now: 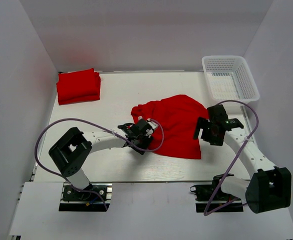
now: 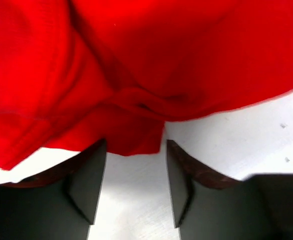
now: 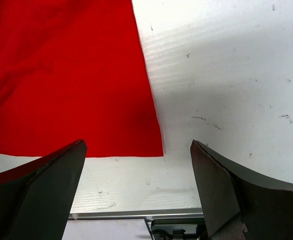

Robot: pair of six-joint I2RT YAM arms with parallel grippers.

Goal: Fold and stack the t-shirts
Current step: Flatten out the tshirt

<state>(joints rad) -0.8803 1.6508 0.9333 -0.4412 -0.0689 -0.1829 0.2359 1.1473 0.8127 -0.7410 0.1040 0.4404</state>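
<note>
A loose red t-shirt (image 1: 179,125) lies crumpled in the middle of the white table. A folded red t-shirt stack (image 1: 78,86) sits at the far left corner. My left gripper (image 1: 145,134) is open at the shirt's left edge; in the left wrist view its jaws (image 2: 135,160) stand apart just short of a fold of red cloth (image 2: 136,100), holding nothing. My right gripper (image 1: 206,131) is open beside the shirt's right edge. In the right wrist view (image 3: 136,165) the jaws are wide apart above the shirt's lower right corner (image 3: 156,150).
A white mesh basket (image 1: 230,77) stands at the far right corner. The white table (image 1: 121,100) has a metal front rail (image 3: 136,214). Grey walls enclose the left, back and right sides. Cables loop from both arms.
</note>
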